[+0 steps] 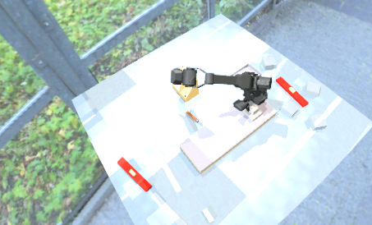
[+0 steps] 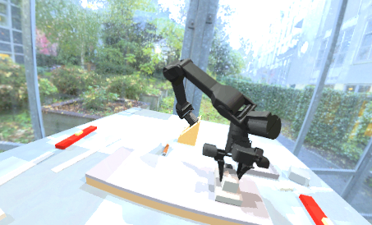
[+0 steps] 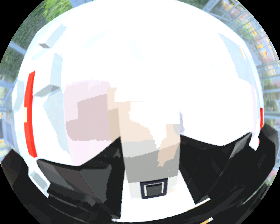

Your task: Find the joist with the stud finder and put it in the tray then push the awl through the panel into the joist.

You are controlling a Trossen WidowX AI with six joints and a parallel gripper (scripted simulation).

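The pale stud finder [image 1: 254, 112] [image 2: 228, 196] [image 3: 147, 155] is at the panel's right part in the exterior view, upright and low on or just above the surface. A small dark-framed window shows on it in the wrist view. My gripper [image 1: 250, 105] [image 2: 231, 176] [image 3: 146, 137] points down and is shut on its upper part. The pale floor panel [image 1: 216, 148] [image 2: 150, 176] lies flat; no hole can be made out. The awl [image 1: 191, 116] [image 2: 165, 149], with an orange handle, lies beside the panel. The shallow tray [image 1: 249, 66] [image 2: 267, 175] is partly hidden by my arm.
A yellow wooden wedge [image 1: 187, 94] [image 2: 190, 135] stands behind the awl. One red level [image 1: 134, 174] [image 2: 76, 136] lies left of the panel, another red level [image 1: 291, 91] [image 2: 313, 209] on the right. Several grey blocks, one at the tray's side [image 1: 268, 61] [image 2: 299, 176], lie toward the right.
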